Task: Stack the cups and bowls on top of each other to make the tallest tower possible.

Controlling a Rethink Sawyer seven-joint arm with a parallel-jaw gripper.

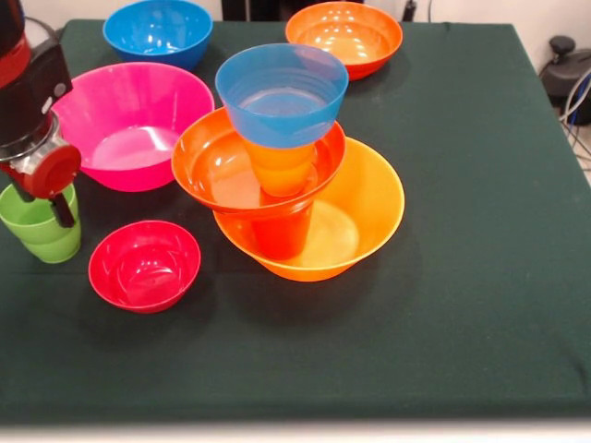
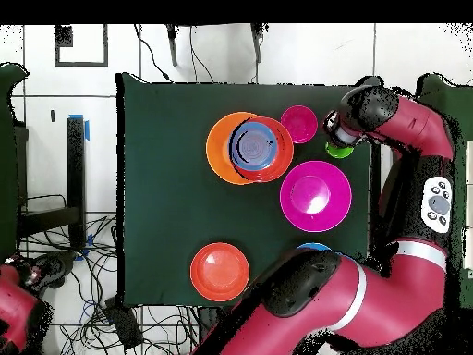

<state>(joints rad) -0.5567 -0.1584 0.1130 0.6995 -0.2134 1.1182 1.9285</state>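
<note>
Table: dark green cloth (image 1: 480,277), all items are set on it.
Tower (image 1: 295,175): built near the table centre in the front view; wide orange bowl (image 1: 369,217) as base, red-orange cup (image 1: 280,235) stood upright inside it, red-orange bowl (image 1: 212,166) carried on that cup, orange cup (image 1: 282,166) stood in that bowl, blue bowl (image 1: 282,92) seated on top. Upper levels are seen offset towards the picture's left of the base.
Tower from overhead: blue bowl (image 2: 251,146) is seen nested over the red-orange and orange rims.
Pink bowl (image 1: 134,125): upright, just beside the tower, on its left in the front view.
Second blue bowl (image 1: 157,32): at the far edge, behind the pink bowl.
Loose red-orange bowl (image 1: 343,37): at the far edge, apart from the tower.
Crimson bowl (image 1: 144,265): small, upright, in front of the pink bowl, near the green cup.
Light green cup (image 1: 42,226): upright at the left edge of the front view, directly under the gripper.
Gripper (image 1: 42,180): positioned over the green cup, one dark finger (image 1: 63,210) is seen dipped inside the cup's rim.
Jaws: open.
</note>
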